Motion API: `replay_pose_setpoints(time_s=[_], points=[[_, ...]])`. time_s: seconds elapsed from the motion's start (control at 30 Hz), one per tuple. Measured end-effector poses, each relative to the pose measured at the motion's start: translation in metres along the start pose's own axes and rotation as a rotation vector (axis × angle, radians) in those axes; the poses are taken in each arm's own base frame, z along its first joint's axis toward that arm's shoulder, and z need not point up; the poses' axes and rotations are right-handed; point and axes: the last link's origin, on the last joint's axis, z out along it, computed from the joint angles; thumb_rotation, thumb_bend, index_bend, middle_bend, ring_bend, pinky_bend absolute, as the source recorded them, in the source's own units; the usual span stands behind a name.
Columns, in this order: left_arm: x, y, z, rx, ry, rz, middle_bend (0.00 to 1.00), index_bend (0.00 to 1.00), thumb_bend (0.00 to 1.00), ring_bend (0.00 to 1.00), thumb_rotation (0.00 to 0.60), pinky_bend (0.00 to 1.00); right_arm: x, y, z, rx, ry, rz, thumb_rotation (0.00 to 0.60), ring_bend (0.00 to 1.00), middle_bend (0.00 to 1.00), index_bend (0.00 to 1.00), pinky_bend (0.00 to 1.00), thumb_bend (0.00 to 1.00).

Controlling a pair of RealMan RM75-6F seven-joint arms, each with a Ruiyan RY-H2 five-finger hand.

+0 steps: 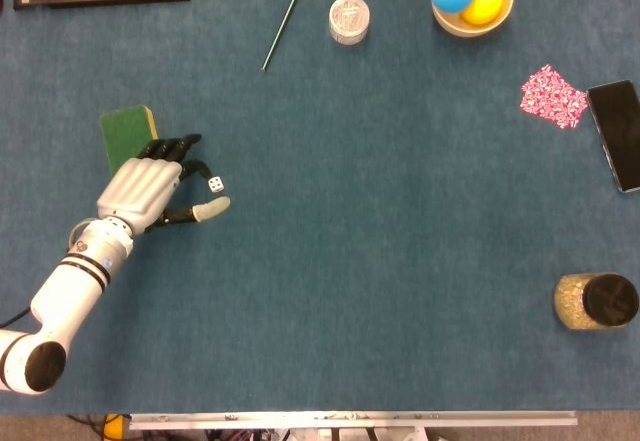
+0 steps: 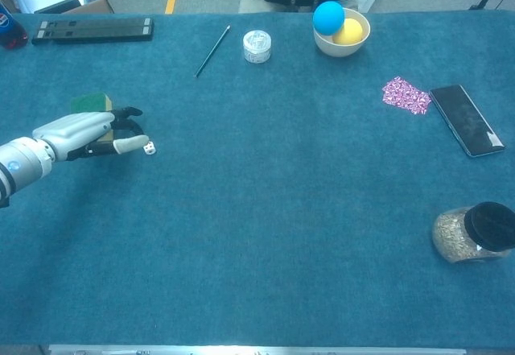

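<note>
Where your left hand (image 1: 150, 189) hovers, fingers narrowly parted — small white pipped die (image 1: 215, 184), sponge (image 1: 127, 133) clearer overhead.

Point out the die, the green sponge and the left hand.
die (image 1: 215, 184), head view, on its white top face.
green sponge (image 1: 124, 133), head view, on its green top surface.
left hand (image 1: 150, 189), head view, on the silver back of the hand.

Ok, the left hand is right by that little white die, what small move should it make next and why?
Probably close the thumb and fingers on the die. The left hand sits beside it, the die lying between its dark fingers and pale thumb tip, apparently not yet pinched. The green sponge lies just behind.
</note>
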Motion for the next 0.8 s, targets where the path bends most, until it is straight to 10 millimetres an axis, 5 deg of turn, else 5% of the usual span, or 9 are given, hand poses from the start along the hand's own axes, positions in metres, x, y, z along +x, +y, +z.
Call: replay_pose_setpoints(time_s=[0.8], points=[[-0.008, 0.019, -0.023, -0.053, -0.018, 0.01, 0.0, 0.27, 0.04, 0.0, 0.0, 0.0, 0.002, 0.003, 0.0, 0.001, 0.008, 0.009, 0.6, 0.1, 0.22, 0.32, 0.18, 0.29]])
